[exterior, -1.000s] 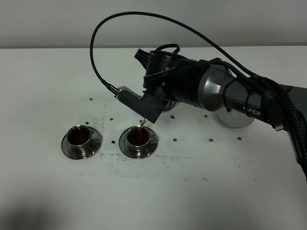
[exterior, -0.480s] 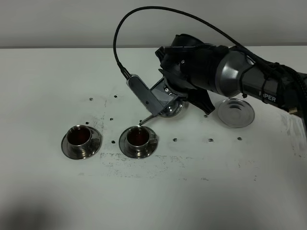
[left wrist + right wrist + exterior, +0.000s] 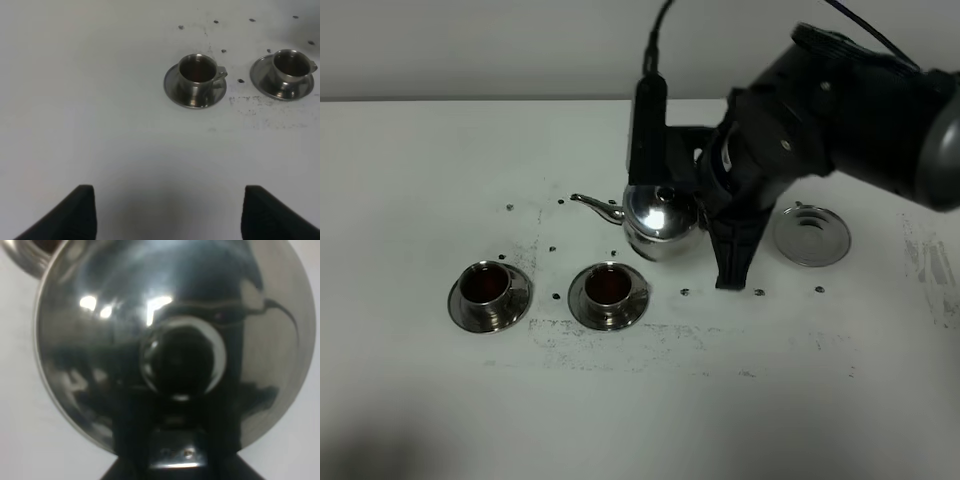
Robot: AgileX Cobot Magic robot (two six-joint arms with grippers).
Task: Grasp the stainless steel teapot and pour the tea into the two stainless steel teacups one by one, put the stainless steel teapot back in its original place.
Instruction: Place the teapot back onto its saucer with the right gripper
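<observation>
The stainless steel teapot (image 3: 658,222) hangs upright over the table, behind the right teacup, with its spout (image 3: 590,203) pointing left. My right gripper (image 3: 708,205) is shut on its handle. In the right wrist view the teapot's domed lid and knob (image 3: 182,357) fill the frame. Two stainless steel teacups stand on saucers, the left one (image 3: 486,284) and the right one (image 3: 609,285), both holding dark reddish-brown tea. They also show in the left wrist view (image 3: 198,70) (image 3: 291,62). The round steel disc (image 3: 812,236) lies bare to the teapot's right. My left gripper (image 3: 170,212) is open, low and well short of the cups.
The white table (image 3: 650,400) has small dark holes and grey smudges around the cups. The right arm's bulky black body (image 3: 840,110) and its cable (image 3: 650,60) hang over the back right. A pale wall runs behind the table's far edge.
The teapot has swung from tilted over the right teacup to upright and moved back, away from the cup. The pour has stopped. The cups have not moved.
</observation>
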